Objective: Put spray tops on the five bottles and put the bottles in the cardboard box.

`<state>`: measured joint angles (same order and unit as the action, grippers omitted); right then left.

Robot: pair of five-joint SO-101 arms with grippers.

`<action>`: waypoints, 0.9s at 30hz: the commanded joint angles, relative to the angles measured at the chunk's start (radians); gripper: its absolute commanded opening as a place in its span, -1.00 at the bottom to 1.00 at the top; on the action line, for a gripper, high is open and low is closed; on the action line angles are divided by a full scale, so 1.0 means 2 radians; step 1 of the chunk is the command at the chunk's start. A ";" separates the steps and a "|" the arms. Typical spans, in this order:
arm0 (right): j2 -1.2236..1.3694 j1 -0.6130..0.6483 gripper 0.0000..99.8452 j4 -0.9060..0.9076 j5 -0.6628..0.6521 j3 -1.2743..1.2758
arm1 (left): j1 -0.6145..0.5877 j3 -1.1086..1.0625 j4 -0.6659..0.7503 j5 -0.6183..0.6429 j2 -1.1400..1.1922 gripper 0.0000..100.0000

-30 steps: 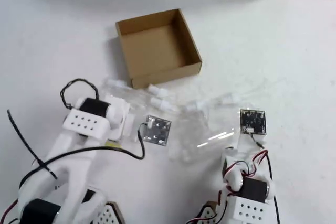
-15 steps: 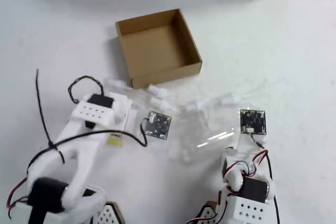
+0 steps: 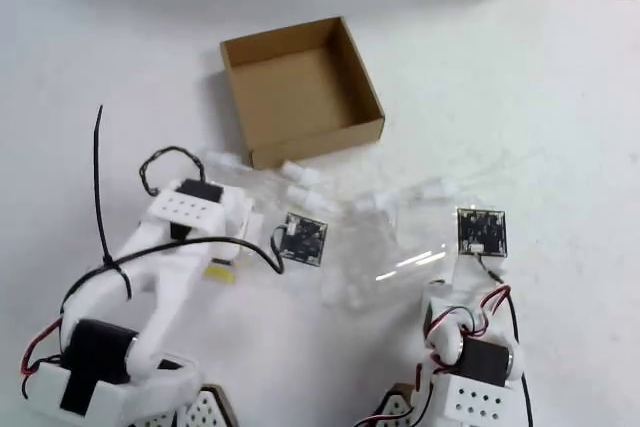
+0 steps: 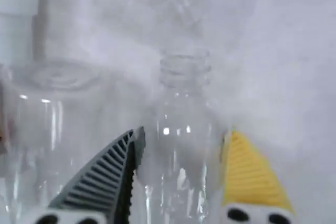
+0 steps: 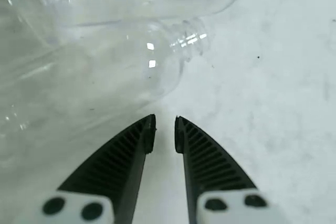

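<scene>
The open cardboard box [image 3: 300, 87] stands at the back of the table with nothing in it. In front of it lie several clear bottles [image 3: 385, 247] and white spray tops [image 3: 302, 176] in a loose heap. My left gripper [image 3: 228, 247] is at the heap's left end. In the left wrist view it [image 4: 178, 156] is open astride an uncapped clear bottle [image 4: 184, 129], with the grey finger [image 4: 113, 177] on one side and the yellow finger [image 4: 244, 171] on the other. My right gripper [image 5: 164, 129] is slightly open and holds nothing, just short of another uncapped bottle [image 5: 105, 77].
The white table [image 3: 540, 97] has bare room to the right and at the back left. The right arm [image 3: 465, 347] sits low at the front edge. A black cable [image 3: 100, 197] rises from the left arm.
The left arm has swung its wrist to the right and a little farther back, toward the bottles. The right arm and the bottles have not moved.
</scene>
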<state>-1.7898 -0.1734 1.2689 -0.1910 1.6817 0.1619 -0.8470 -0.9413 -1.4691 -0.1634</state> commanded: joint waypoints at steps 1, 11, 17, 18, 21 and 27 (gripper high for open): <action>-0.005 -0.007 -0.91 0.000 -0.004 0.005 | 0.016 0.025 -0.061 0.045 0.000 -0.77; -0.005 -0.007 -0.91 0.000 -0.004 0.005 | 0.007 0.021 -0.163 0.225 0.000 -0.85; -0.005 -0.007 -0.91 0.000 -0.004 0.005 | -0.035 0.026 -0.147 0.360 -0.001 -0.84; -0.005 -0.007 -0.91 0.000 -0.004 0.005 | -0.044 0.026 -0.141 0.377 -0.001 -0.84; -0.005 -0.007 -0.91 0.000 -0.004 0.005 | -0.079 0.026 -0.130 0.434 -0.001 -0.84; -0.005 -0.007 -0.91 0.000 -0.004 0.005 | -0.154 0.021 -0.131 0.526 -0.001 -0.84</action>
<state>-1.7898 -0.1734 1.2689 -0.1910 1.6817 -0.0453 -0.8470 -1.2221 -0.5255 -0.1634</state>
